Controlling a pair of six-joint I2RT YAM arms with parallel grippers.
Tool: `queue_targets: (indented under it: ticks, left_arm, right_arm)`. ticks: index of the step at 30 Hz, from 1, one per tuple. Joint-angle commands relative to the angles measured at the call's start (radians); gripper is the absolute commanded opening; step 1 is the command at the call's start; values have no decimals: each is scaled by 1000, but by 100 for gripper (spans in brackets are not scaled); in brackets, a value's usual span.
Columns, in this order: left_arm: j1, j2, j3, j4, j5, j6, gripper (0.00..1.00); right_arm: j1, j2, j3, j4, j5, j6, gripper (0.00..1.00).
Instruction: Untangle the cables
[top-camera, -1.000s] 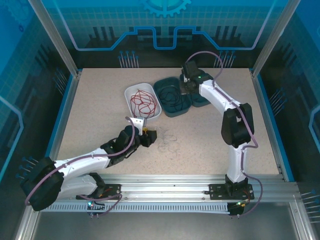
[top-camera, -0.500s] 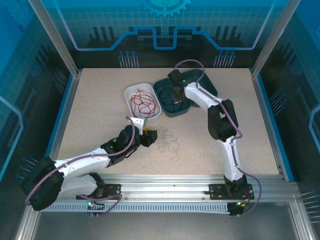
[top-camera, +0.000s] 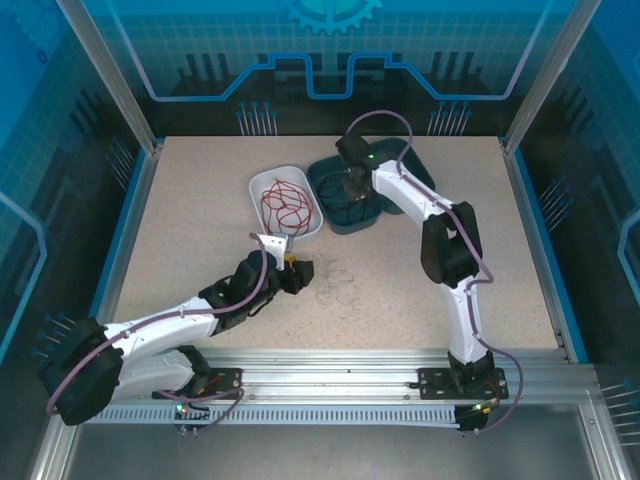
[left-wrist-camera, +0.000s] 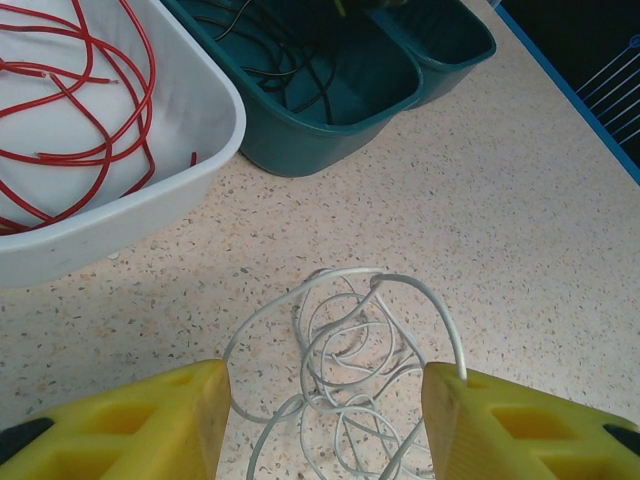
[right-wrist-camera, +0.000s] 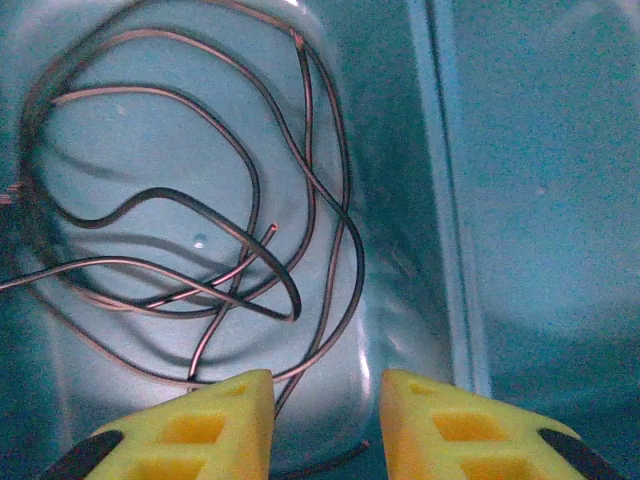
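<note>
**Overhead view.** We see the surface lit brightly and evenly from above, with short, soft shadows beneath the arms. The enclosure walls behind the teal tray are dim and blue.

**Left wrist view.** The picture is bright and sharp. The white cable in front of the teal tray is crisp and faintly shadowed.

**Right wrist view.** Inside the teal tray we note a dim blue-green cast, a soft-focused black cable and a small glint beside it.
</note>
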Motion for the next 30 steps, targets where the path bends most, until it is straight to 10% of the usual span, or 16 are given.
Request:
queue_targets:
  ticks: [1, 19, 30]
  left_arm:
    - [8, -23, 33, -23, 23, -25, 54]
    - [34, -5, 130, -79, 142, -42, 37]
    - [52, 23, 155, -51, 203, -56, 33]
  right_arm:
    - [10, -100, -30, -18, -4, 9, 33]
    - [5, -780, -811, 407, -533, 227, 34]
    - [87, -869, -1153, 792, -750, 564, 35]
